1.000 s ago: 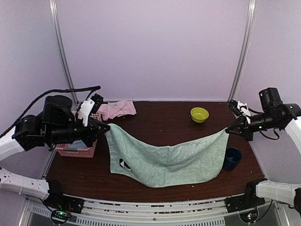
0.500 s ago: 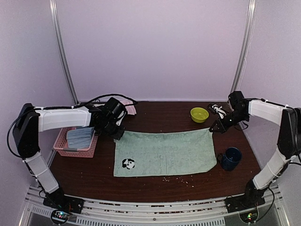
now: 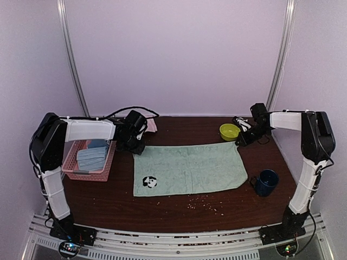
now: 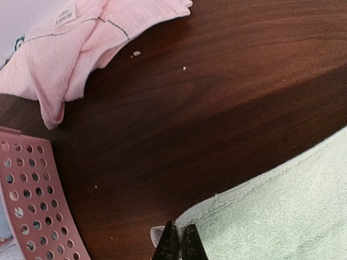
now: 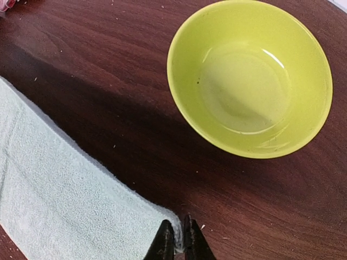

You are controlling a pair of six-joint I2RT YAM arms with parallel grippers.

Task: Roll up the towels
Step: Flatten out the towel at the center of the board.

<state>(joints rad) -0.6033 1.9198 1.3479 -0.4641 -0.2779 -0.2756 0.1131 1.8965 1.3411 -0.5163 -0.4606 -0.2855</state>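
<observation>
Left gripper [image 4: 178, 230] sits low on the worktop [image 3: 108, 200], its two dark fingertips pressed together on the far left corner of the sage green towel [image 3: 187, 168], whose stitched hem curls up slightly at the pinch. Across the worktop the right gripper [image 5: 178, 230] reaches in from the right side and has its fingertips all but together on the towel's far right corner, with only a sliver of gap showing between them. Between the two arms the sage green towel lies spread flat and unrolled in the middle of the worktop, long side running left to right, with a small panda patch [image 3: 149, 182] near its near left corner. A pale pink towel [image 4: 70, 43] lies crumpled at the back left, just behind the left arm and apart from the green one, also unrolled, with a white label showing on it. At the left edge stands a pink perforated basket [image 3: 73, 172] that holds folded blue-grey towels [image 3: 92, 158]. A yellow-green bowl [image 5: 249, 76] stands empty just beyond the right gripper, close to the towel's corner but not touching it. A dark blue mug [image 3: 267, 182] stands near the towel's near right corner. Small crumbs [image 3: 203, 203] are scattered on the wood just in front of the towel's near edge.
</observation>
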